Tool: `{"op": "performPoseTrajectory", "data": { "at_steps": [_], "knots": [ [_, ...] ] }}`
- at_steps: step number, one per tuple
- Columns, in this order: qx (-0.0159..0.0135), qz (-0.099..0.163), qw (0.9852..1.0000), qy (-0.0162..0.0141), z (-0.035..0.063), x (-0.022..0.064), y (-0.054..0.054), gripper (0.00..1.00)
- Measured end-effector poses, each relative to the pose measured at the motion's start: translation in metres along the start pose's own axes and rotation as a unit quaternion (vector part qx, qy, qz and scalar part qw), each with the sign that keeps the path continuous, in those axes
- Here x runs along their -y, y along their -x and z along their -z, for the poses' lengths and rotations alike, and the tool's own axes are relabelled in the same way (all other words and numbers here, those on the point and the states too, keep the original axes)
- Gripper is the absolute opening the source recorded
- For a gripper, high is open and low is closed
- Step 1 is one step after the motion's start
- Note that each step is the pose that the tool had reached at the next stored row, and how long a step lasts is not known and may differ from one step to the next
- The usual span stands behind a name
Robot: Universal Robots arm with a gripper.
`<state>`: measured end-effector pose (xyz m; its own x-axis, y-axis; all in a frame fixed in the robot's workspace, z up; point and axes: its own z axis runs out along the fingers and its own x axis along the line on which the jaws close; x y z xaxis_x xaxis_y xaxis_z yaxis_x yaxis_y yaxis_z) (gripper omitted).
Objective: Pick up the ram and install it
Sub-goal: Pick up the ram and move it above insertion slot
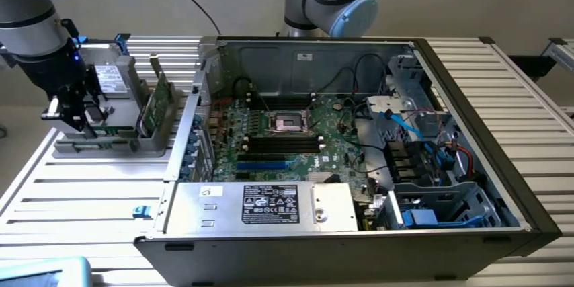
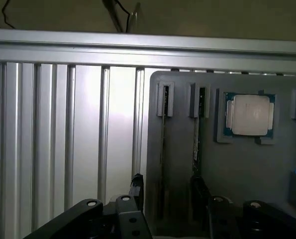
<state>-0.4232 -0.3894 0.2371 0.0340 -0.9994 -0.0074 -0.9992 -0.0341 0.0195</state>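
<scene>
We find the gripper (image 2: 166,194) open and empty, poised above the holder (image 2: 247,169), where the ram (image 2: 162,139) stands edge-up in its slot. We judge this the pick-up stage: grasping calls for straddling that stick alone, clear of its neighbour (image 2: 197,139)

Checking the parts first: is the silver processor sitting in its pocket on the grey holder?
Yes, the silver processor lies flat in a framed recess of the grey holder.
</scene>
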Motion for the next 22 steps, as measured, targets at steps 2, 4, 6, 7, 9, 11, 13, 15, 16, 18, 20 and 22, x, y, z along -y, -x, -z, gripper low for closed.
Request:
{"op": "performPoseTrajectory", "data": {
  "at_steps": [2,4,6,7,9,11,13,15,16,18,20,22],
  "knots": [
    [0.0000,0.000,1.0000,0.0000,-0.0036,0.0002,-0.001,0.51],
    [0.0000,-0.001,1.0000,0.0000,-0.0072,0.0005,-0.001,0.51],
    [0.0000,-0.001,1.0000,0.0000,-0.0107,0.0007,-0.001,0.51],
    [0.0000,-0.001,1.0000,0.0001,-0.0124,0.0009,-0.001,0.51],
    [0.0001,-0.002,1.0000,0.0001,-0.0157,0.0009,-0.002,0.51],
    [0.0001,-0.002,1.0000,0.0001,-0.0194,0.0010,-0.002,0.51],
    [0.0001,-0.002,1.0000,0.0006,-0.0223,0.0011,-0.002,0.51],
    [0.0001,-0.002,1.0000,0.0008,-0.0237,0.0011,-0.002,0.51],
    [0.0000,-0.003,1.0000,0.0012,-0.0237,0.0010,-0.003,0.51],
    [0.0001,-0.003,1.0000,0.0012,-0.0253,0.0012,-0.003,0.51],
    [0.0002,-0.003,1.0000,0.0013,-0.0279,0.0011,-0.003,0.51],
    [0.0003,-0.003,1.0000,0.0013,-0.0298,0.0010,-0.003,0.51]
  ]
}}
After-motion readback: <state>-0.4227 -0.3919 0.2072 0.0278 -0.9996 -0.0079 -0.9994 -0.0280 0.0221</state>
